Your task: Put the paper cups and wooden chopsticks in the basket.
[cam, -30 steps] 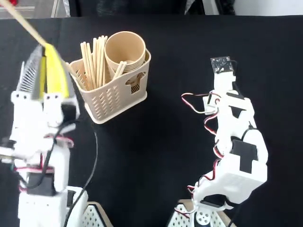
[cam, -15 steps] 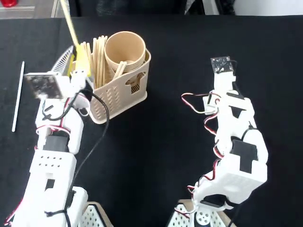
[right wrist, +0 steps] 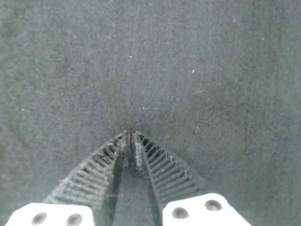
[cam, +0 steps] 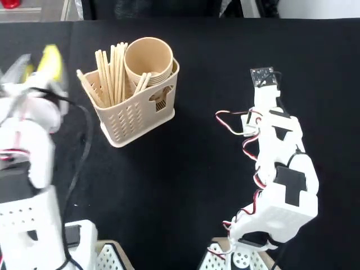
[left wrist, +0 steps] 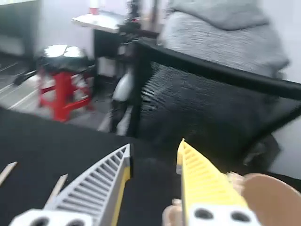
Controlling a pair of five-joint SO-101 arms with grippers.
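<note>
Though chopsticks [cam: 115,67] number many, one basket [cam: 138,115] holds one cup stack [cam: 149,56].

Black cloth covers the table [cam: 185,185]. Past its far edge stand a red stool [left wrist: 63,94] on grey floor [left wrist: 19,94] and a black mesh chair [left wrist: 202,113] under a grey blanket [left wrist: 225,33].
</note>
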